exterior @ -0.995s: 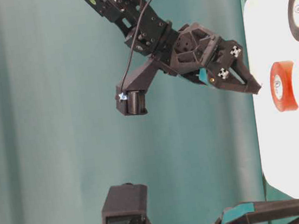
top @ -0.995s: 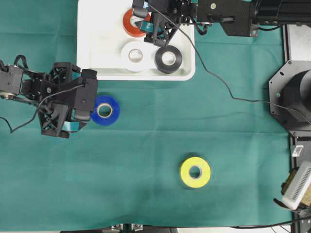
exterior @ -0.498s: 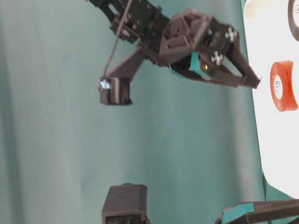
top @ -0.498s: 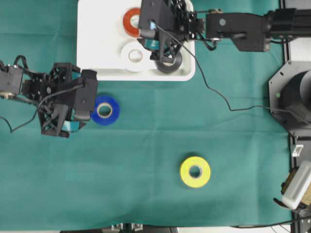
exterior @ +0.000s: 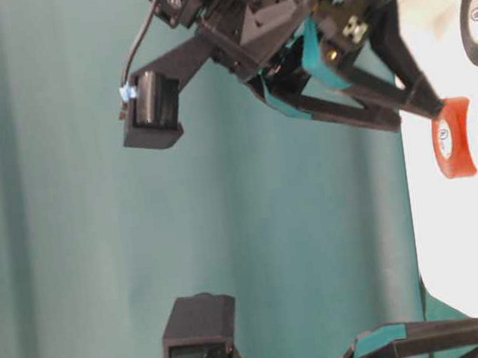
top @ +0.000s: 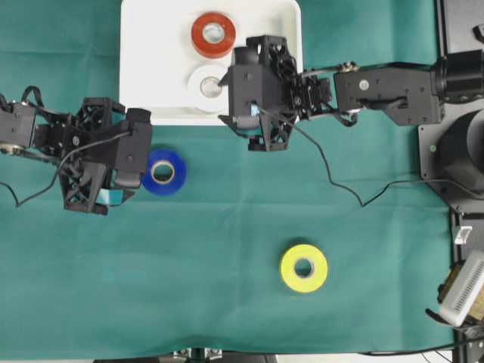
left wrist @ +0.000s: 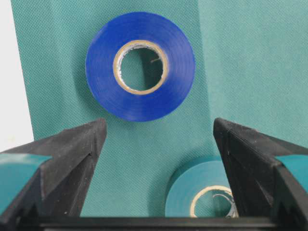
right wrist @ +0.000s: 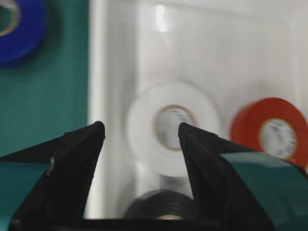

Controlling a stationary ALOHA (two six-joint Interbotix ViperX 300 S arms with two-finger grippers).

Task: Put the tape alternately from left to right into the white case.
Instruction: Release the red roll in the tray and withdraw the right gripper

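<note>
The white case [top: 151, 60] holds a red tape [top: 212, 34] and a white tape [top: 206, 83]. A black tape [right wrist: 163, 209] also lies in it, hidden under the arm in the overhead view. My right gripper [top: 238, 102] hovers open over the case's front part, nothing between its fingers [right wrist: 82, 144]. The blue tape [top: 163, 172] lies on the cloth just ahead of my open left gripper [left wrist: 159, 127]. Below its jaws, on the cloth, sits a teal tape [left wrist: 202, 197]. The yellow tape [top: 304, 268] lies alone further front.
Green cloth [top: 227, 302] covers the table. A black cable [top: 333, 174] trails from the right arm across the cloth. The right arm's base [top: 454, 151] and a pale device [top: 463, 291] stand at the right edge.
My right gripper has swung from the case's back, by the red tape, toward its front edge, now covering the black tape from above. The left arm has not moved.
</note>
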